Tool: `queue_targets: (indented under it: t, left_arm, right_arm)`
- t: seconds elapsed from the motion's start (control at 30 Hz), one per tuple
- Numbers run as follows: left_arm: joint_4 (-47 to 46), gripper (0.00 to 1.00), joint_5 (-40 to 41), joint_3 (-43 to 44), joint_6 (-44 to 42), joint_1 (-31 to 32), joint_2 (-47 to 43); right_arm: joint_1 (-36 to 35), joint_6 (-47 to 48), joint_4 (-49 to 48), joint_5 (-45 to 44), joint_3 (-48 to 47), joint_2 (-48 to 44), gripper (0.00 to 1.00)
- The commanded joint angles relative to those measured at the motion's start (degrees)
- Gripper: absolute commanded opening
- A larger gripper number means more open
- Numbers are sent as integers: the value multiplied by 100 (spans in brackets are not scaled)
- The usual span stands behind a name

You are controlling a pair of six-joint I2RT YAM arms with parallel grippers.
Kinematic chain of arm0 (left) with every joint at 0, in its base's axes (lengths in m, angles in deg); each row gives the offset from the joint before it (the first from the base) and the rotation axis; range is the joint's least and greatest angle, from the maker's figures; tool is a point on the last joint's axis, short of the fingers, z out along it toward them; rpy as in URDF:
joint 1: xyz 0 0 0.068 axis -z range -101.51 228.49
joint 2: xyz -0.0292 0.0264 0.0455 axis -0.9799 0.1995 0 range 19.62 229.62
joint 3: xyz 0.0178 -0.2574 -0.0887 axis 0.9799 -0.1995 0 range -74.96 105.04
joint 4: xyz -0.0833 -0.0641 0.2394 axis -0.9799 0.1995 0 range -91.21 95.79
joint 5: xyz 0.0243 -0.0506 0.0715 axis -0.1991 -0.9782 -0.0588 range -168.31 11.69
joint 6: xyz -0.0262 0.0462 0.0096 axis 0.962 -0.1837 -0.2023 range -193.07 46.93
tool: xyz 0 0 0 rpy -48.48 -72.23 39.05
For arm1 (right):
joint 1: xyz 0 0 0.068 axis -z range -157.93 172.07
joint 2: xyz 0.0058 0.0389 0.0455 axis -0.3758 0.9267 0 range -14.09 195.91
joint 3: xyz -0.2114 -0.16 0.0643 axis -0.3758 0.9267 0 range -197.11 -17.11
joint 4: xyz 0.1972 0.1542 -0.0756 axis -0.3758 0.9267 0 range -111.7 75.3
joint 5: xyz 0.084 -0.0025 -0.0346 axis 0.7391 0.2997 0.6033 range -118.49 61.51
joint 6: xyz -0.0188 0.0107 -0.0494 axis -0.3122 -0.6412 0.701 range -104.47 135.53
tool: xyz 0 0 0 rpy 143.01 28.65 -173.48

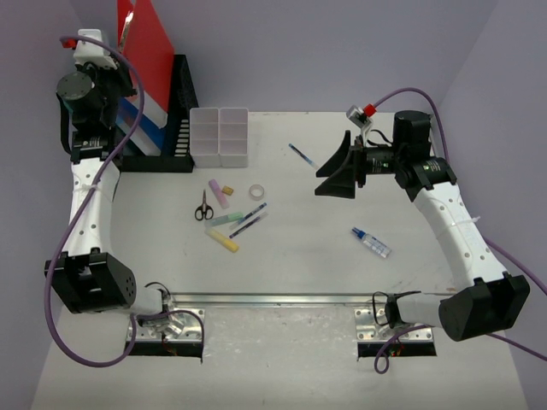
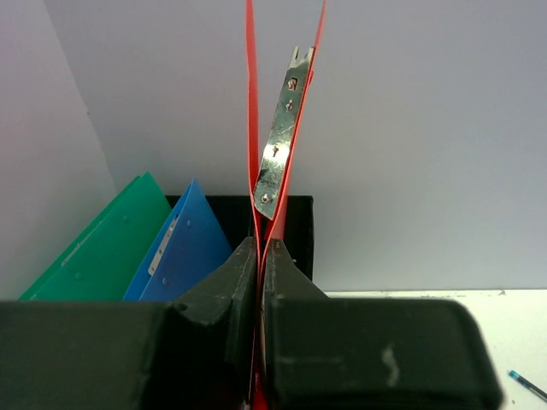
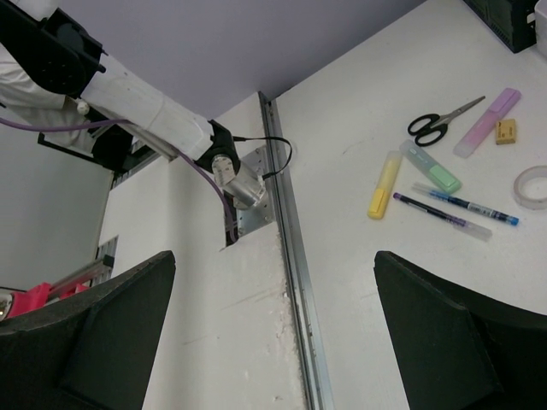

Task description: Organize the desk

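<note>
Desk [image 1: 308, 256] = big white top filling the overhead view, under both arms, silver rail [image 1: 282, 300] along its near edge between the two arm bases

Left gripper [image 2: 260, 256] up at the far left corner over the black file rack [image 1: 181, 111], fingers pressed together on the near upright edge of a red folder [image 1: 149, 51]. Folder stands upright and a bit splayed at the top, with a metal clip strip [image 2: 278, 145] showing inside. In the rack to the left of it, a blue folder [image 2: 184, 248] and a green folder [image 2: 102, 248], both leaning left

Right gripper [image 3: 273, 273] over the right half of the desk, pointing left, fingers spread wide with nothing between them and touching nothing

White compartment tray [image 1: 220, 135] sits just right of the rack at the far edge

Loose cluster mid-desk, left of centre: scissors [image 1: 203, 207], pink highlighter [image 1: 217, 193] with a small yellow block [image 1: 227, 190] just beside it, clear tape roll [image 1: 255, 190], green highlighter [image 1: 227, 219], yellow highlighter [image 1: 222, 242], two pens [image 1: 249, 220] lying side by side and nearly parallel. Can't tell whether the pens touch each other

One more pen [image 1: 302, 155] lies alone, just left of the right gripper's fingers in the overhead view. Small clear bottle with a blue cap [image 1: 371, 243] lies on its side on the right of the desk, well apart from the cluster
</note>
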Motion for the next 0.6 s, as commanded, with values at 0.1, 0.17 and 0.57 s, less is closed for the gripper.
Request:
queue_targets:
  t: [0.1,0.17,0.57]
  left_arm:
    - [-81,0,-225,-450,-76,-42,-434]
    - [-63,0,-276,-513,-93,-42,-470]
    - [-1,0,-328,-1093,-125,-50,-908]
  right_arm:
    - [9,73,-55,108,-34,-131,99]
    - [9,40,-70,112,-28,-141,99]
    - [9,-91,-76,63,-54,-217,99]
